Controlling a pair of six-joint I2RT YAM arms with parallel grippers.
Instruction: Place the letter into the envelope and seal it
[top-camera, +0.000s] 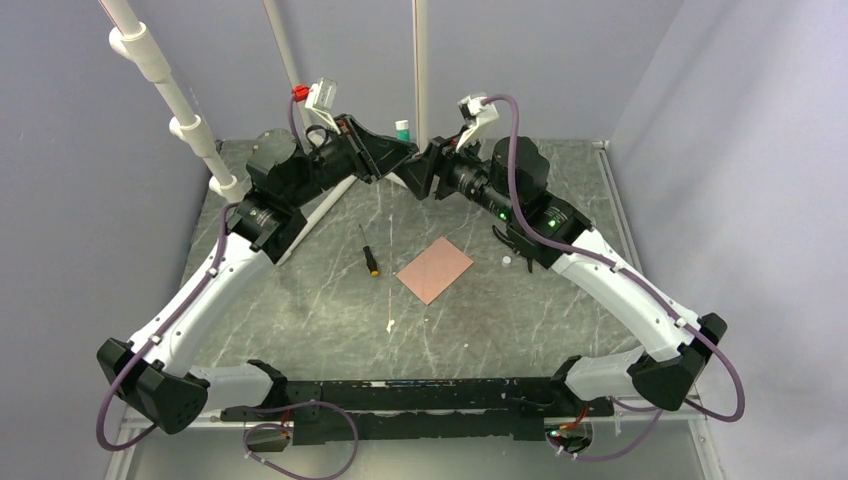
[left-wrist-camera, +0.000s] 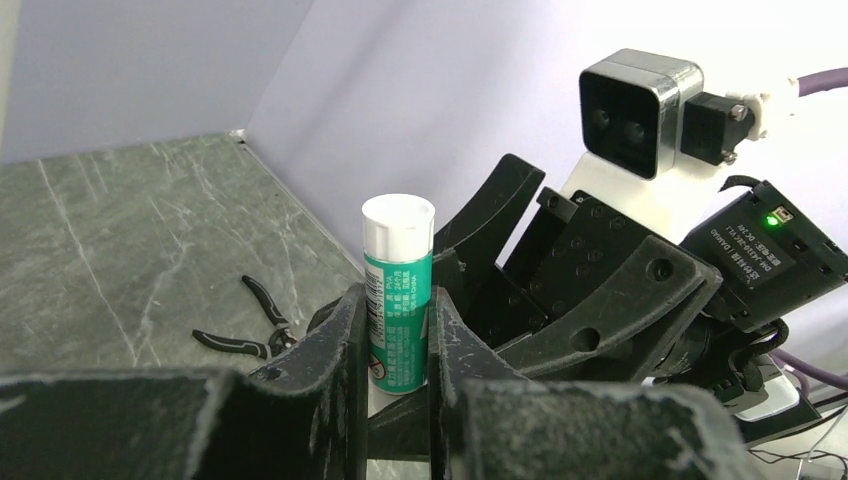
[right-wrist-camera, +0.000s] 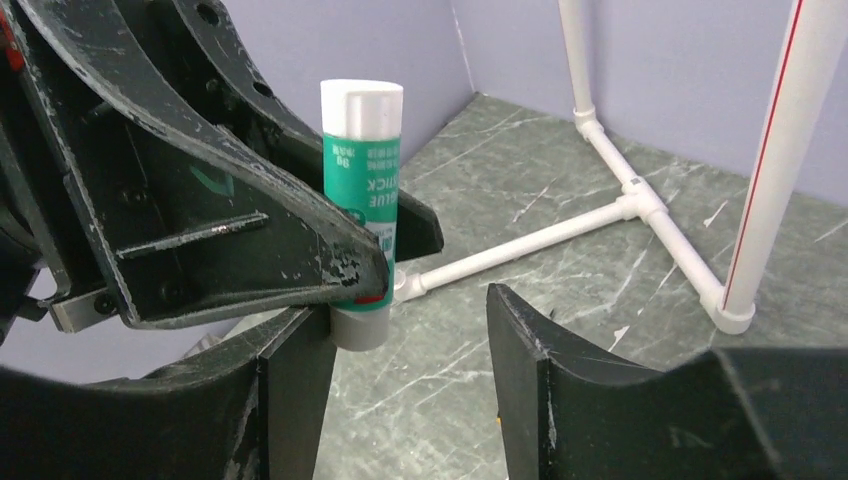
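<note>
L end effector (left-wrist-camera: 395, 335) was clamped on an upright glue stick (left-wrist-camera: 398, 270), fingers pinching its green body, over the far centre of the counter (top-camera: 300, 310). R end effector (right-wrist-camera: 410, 350) was about half open and closing, holding nothing, with one finger just beside the stick's grey base. A flat salmon-pink rectangle, prob. the envelope (top-camera: 435, 269) (flap not resolvable from top cam), lay mid-counter, well apart from both end effectors. A screwdriver (top-camera: 369, 256) lay near its left side.
</note>
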